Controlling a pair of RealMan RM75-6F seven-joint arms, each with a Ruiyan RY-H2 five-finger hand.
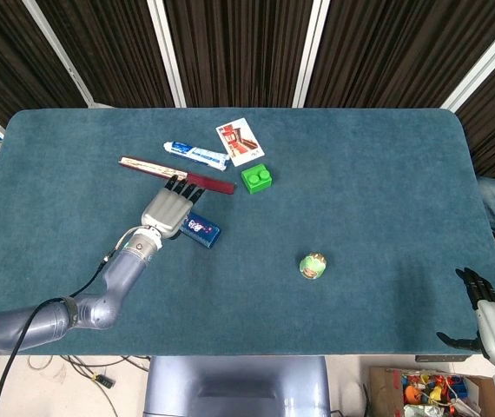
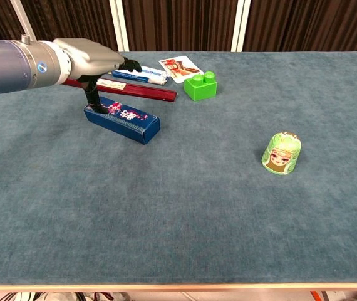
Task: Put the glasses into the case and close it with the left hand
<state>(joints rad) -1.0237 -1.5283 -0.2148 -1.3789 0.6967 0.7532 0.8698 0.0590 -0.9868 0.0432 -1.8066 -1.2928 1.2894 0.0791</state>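
Observation:
A closed blue case (image 1: pixel 201 230) (image 2: pixel 125 119) with a flower print lies flat on the teal table (image 1: pixel 360 174), left of centre. My left hand (image 1: pixel 168 211) (image 2: pixel 94 58) hovers over the case's left end with its fingers stretched forward. Its thumb points down and touches the case's top near that end. It holds nothing. No glasses are visible in either view. My right hand (image 1: pixel 489 317) hangs over the table's near right corner, fingers spread and empty; only the head view shows it.
Behind the case lie a long dark red box (image 1: pixel 208 182) (image 2: pixel 147 92), a toothpaste tube (image 1: pixel 197 155) (image 2: pixel 142 76) and a picture card (image 1: pixel 240 141) (image 2: pixel 180 67). A green brick (image 1: pixel 256 177) (image 2: pixel 201 86) sits to their right. A small green doll (image 1: pixel 313 265) (image 2: pixel 282 152) stands right of centre.

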